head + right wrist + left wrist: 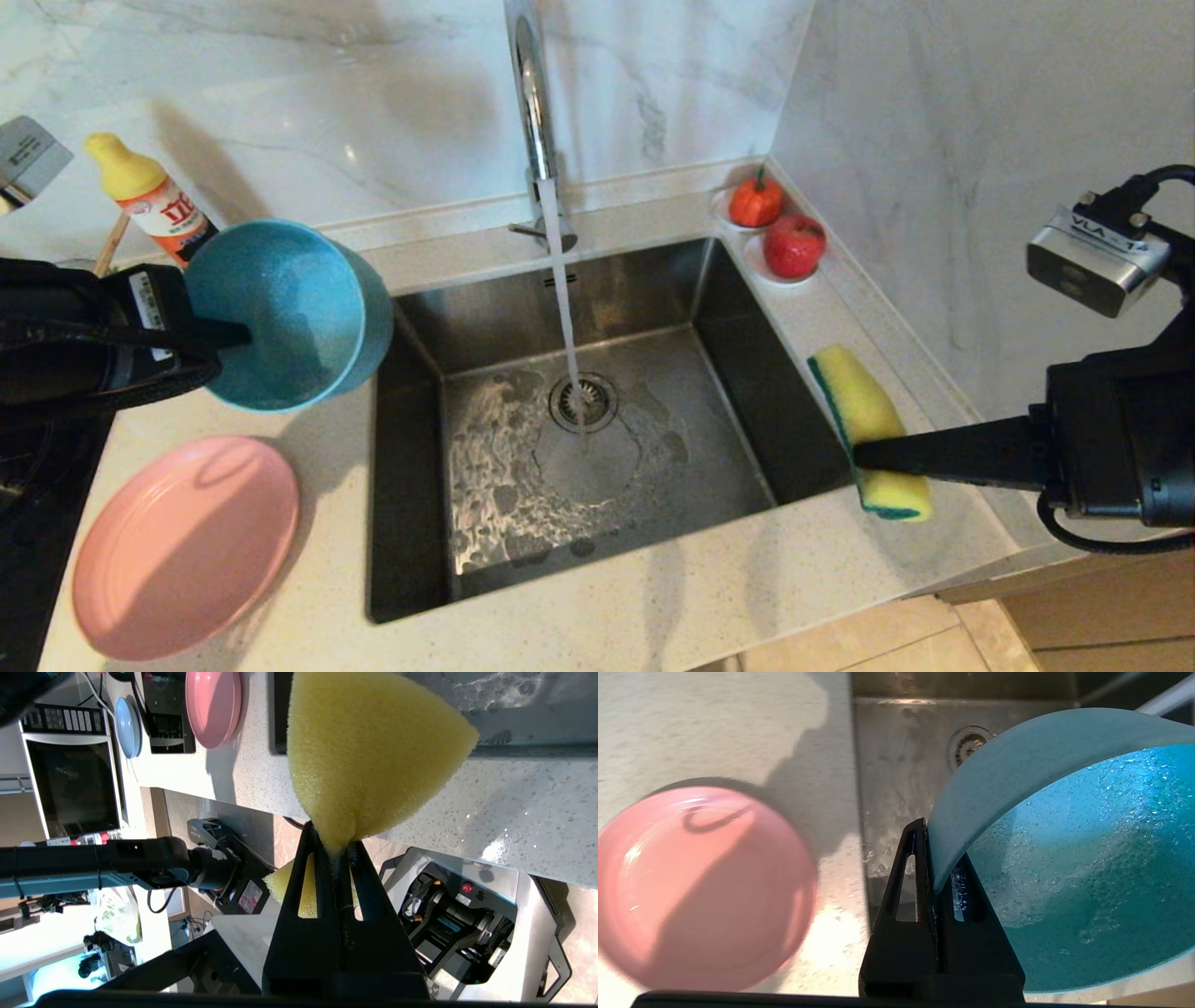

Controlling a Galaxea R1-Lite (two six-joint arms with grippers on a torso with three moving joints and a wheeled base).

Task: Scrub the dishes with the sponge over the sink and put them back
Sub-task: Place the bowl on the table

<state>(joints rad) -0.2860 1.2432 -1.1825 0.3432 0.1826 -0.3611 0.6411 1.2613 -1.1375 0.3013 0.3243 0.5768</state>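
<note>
Left gripper [238, 333]: jaws clamped on the rim of the teal bowl [280, 313], one jaw inside the wall, one outside.
Teal bowl: held in the air on its side, over the table [653, 597] at the sink's left edge; mouth faces the camera in the head view; inner surface beaded with water drops and foam.
Right gripper [864, 455]: jaws pinched tight on the sponge [864, 411], foam squeezed thin between them.
Sponge: held above the table strip to the right of the sink; yellow foam on top, green scouring face turned toward the basin; most of it sticks out past the jaw tips.
Pink plate [182, 546]: lies flat on the table, left of the sink, below the raised bowl; apart from both grippers.
Sink [653, 439]: wet floor with foam patches around the drain strainer [583, 402].
Tap [534, 112]: running; stream [565, 308] falls onto the strainer.
Back left: yellow-capped bottle [149, 198] behind the bowl.
Back right corner: two red fruit-like items [775, 224] on small white dishes.
</note>
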